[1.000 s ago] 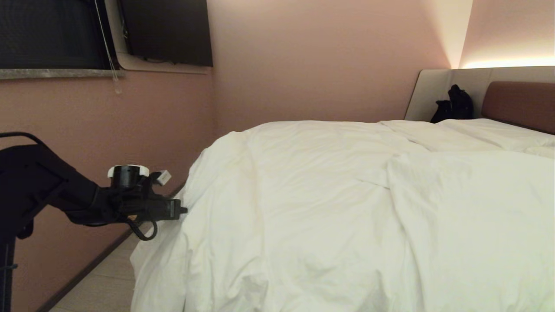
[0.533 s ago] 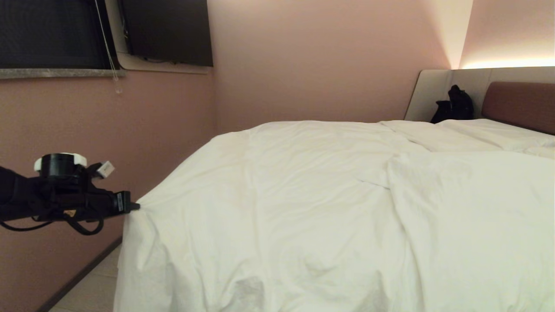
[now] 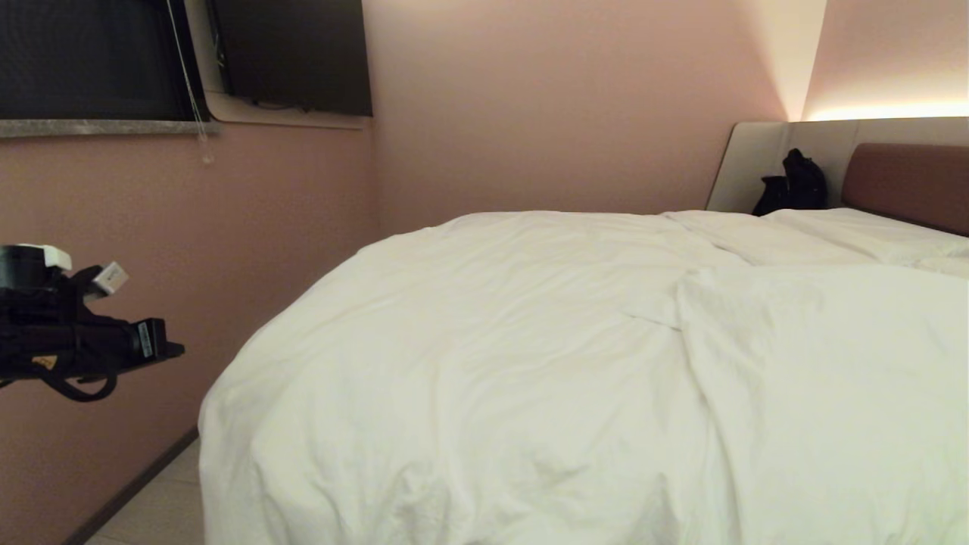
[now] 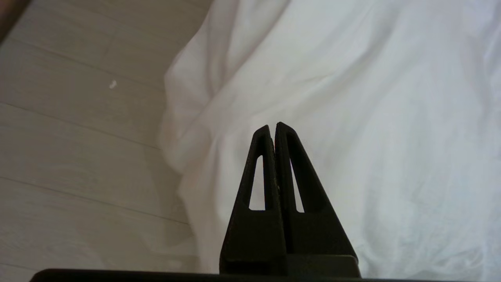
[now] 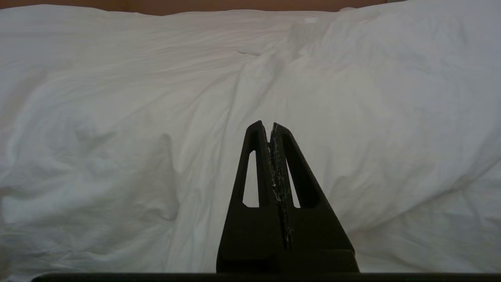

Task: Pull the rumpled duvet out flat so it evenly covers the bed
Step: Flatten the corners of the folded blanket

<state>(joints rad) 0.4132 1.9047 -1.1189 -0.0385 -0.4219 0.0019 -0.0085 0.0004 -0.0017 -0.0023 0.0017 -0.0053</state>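
I am a two-armed robot facing a wide bed (image 3: 905, 178) in a pink-walled room. The duvet (image 3: 575, 363), thick, white and softly wrinkled, fills most of my head view from about four o'clock through the centre to eight o'clock. Its near left corner hangs over the bed's edge toward the pale floor (image 3: 163, 515). A raised fold runs across it at about three o'clock from centre.

My left gripper (image 3: 176, 349) hangs in the air at nine o'clock in the head view, apart from the duvet, with bare wall showing between its tip and the cloth. Its two black fingers (image 4: 262, 156) are pressed together with nothing between them. From that wrist I see the duvet's draped edge meeting the pale floor.

My right gripper (image 5: 268, 127) is out of the head view. Its own wrist view shows its fingers (image 5: 256, 156) closed tight, empty, pointing across the wrinkled duvet.

Between two and three o'clock in the head view a brown headboard sits in a light grey surround, with a black bag (image 3: 795, 182) beside it. A dark screen (image 3: 291, 53) hangs on the wall at eleven o'clock.
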